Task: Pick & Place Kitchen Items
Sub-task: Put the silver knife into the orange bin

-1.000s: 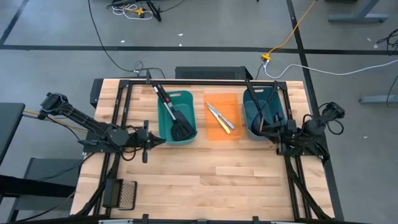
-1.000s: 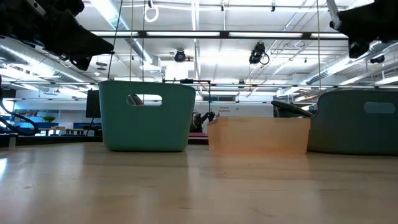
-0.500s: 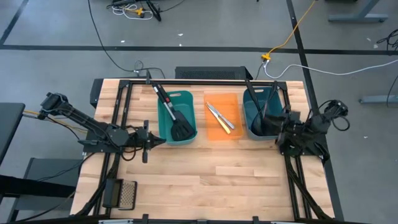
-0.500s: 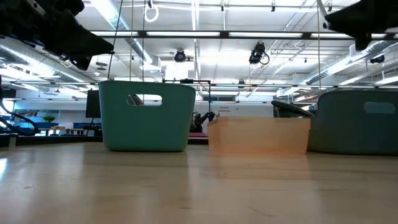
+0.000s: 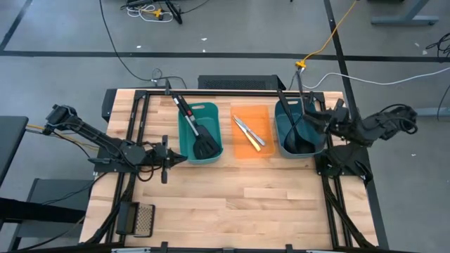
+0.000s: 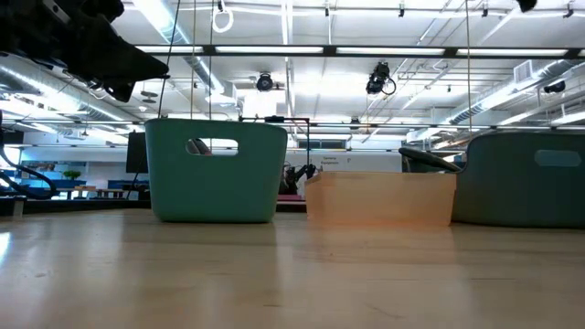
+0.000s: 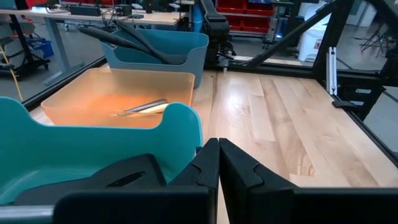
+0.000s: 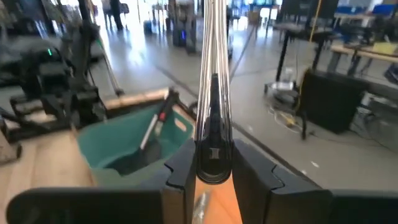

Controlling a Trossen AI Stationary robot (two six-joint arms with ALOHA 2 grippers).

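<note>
Now the right gripper (image 8: 212,163) clamps metal tongs (image 8: 213,68) over the dark bin (image 5: 297,127) at three o'clock; left gripper (image 7: 216,163) closed, empty

The right arm is swinging away from the table's right edge, its elbow now reaching out over the floor toward three o'clock, while a second ago it was folded close beside the frame. The right gripper (image 5: 318,118) is moving from the near side of the dark teal bin (image 5: 285,138), up toward twelve o'clock, and is now sitting over that bin's far right corner. Its fingers (image 8: 181,167) are clamped on the handle of slim silver tongs (image 8: 213,74). In the low view, the arm's dark mass is nearly leaving the upper right corner.
</note>
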